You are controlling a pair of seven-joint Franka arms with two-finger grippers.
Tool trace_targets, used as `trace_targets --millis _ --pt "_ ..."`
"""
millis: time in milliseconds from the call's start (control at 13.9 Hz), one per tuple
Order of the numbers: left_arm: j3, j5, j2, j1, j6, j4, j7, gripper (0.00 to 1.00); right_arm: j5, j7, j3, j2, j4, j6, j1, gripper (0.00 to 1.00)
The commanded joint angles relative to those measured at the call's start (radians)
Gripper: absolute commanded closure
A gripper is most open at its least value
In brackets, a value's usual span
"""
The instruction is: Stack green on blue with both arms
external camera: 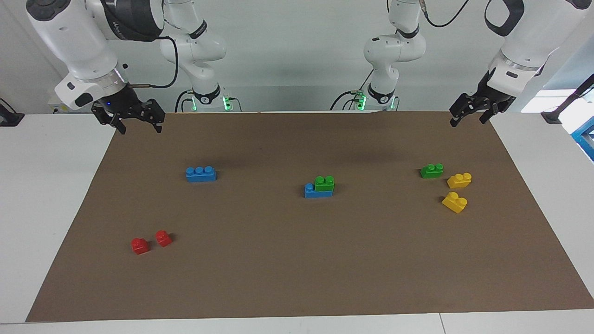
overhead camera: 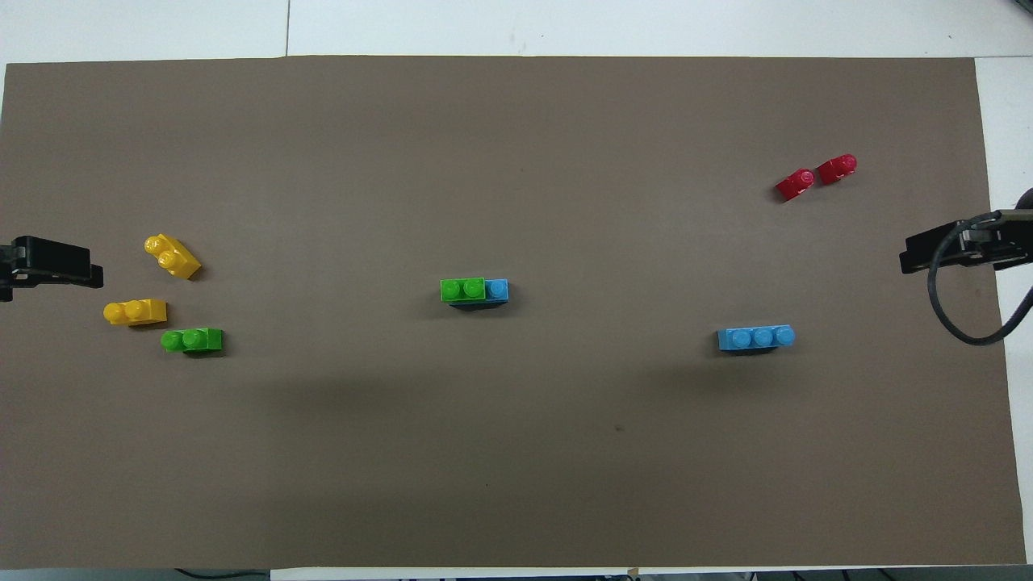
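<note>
In the middle of the brown mat (external camera: 297, 278) on the desk, one green brick (external camera: 324, 183) already sits on a blue brick (external camera: 318, 191), covering two of its studs and leaving one stud free at the right arm's end. The second green brick (external camera: 431, 170) lies alone near the two yellow bricks (external camera: 457, 191) toward the left arm's end, and the second blue brick (external camera: 201, 174) lies alone toward the right arm's end, with two red bricks (external camera: 151, 241) farther from the robots. The left tool (external camera: 468, 113) hangs in the air over the mat's short edge with its fingers spread and nothing in them; the right tool (external camera: 127, 119) hangs over the other short edge, also spread wide and empty. In my judgement the first pair is done, and a second pair may follow. To do it well, the left tool should come straight down on the lone green brick, grip its long sides and avoid the yellow neighbour, while the right tool steadies the lone blue brick so the studs meet squarely.
</note>
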Motion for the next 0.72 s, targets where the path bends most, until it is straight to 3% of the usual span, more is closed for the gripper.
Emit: trace_targets --millis 0,649 --pt "-0.004 0.02 0.013 0.004 -0.017 0.028 0.015 0.0 -0.005 -0.021 0.008 -0.019 -0.005 0.02 -0.004 0.0" --pt "-0.003 0.009 0.023 0.019 -0.031 0.066 0.008 0.0 -0.008 -0.015 0.079 -0.018 -0.003 0.021 -0.089 0.0"
